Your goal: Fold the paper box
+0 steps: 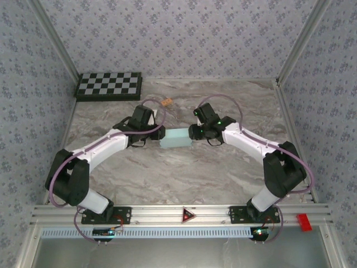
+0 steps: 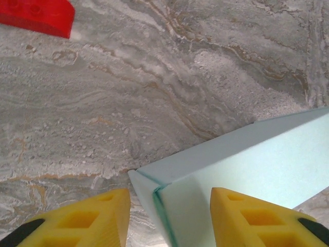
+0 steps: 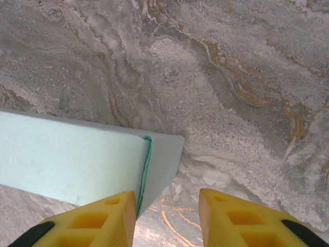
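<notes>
Top cam sits high and well back from the box [image 1: 177,138], looking down over the whole table [image 1: 167,178], and both wrist cams stare down close at that box's opposite ends.

The thin cardboard paper box [image 1: 177,138] is pale aqua, its crease lines darker teal. The marble-look tabletop [image 1: 167,178] is grey, veined tan — at its eleven o'clock, a flat checkerboard [image 1: 109,85] of black and white squares. The small plastic block [image 2: 36,16] is bright red.

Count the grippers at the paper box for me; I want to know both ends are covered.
2. The left gripper is at the left end of the paper box, the right gripper at its right end.
</notes>
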Tool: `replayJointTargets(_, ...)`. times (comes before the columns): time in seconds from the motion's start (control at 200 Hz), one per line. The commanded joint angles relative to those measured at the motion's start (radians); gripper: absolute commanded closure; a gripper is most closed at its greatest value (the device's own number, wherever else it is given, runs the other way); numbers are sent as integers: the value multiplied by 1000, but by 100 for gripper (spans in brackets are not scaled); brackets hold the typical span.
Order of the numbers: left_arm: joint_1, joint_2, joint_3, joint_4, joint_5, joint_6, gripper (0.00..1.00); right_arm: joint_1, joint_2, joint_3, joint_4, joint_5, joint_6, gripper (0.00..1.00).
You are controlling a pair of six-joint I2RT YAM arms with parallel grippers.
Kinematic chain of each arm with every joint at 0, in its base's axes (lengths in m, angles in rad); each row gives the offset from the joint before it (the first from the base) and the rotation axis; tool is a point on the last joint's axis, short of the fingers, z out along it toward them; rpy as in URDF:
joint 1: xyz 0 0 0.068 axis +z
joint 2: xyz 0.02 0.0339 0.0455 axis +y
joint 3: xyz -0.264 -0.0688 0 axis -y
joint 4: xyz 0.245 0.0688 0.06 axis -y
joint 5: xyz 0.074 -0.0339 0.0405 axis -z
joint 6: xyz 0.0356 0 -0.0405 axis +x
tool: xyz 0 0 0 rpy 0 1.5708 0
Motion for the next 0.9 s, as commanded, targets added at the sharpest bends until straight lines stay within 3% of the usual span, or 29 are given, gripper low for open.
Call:
replayJointTargets(0.0,-5,15,83,-67,18,46,54,-11,-58,11,-40,-18,8,59)
replayJointTargets(0.21,-8,38,161,-100,4,164,40,-46,-142,-74,-10,-7,5,57)
replayJointTargets(0.285,-15,45,181,-104,45,285,30,-62,-171,-107,-6,-7,4,57)
replayJointTargets(0.395,-21,74,228,-142,111,483,23,-89,-209,-147,-9,-6,0,57)
replayJointTargets(0.635,10,180,298,-205,291,942,21,-143,-276,-220,-19,-13,-3,57)
replayJointTargets(0.75,42,223,338,-186,357,1021,21,-153,-301,-247,-8,-10,-3,57)
replayJointTargets(0.895,48,278,398,-279,469,1224,21,-161,-320,-273,5,-9,1,57)
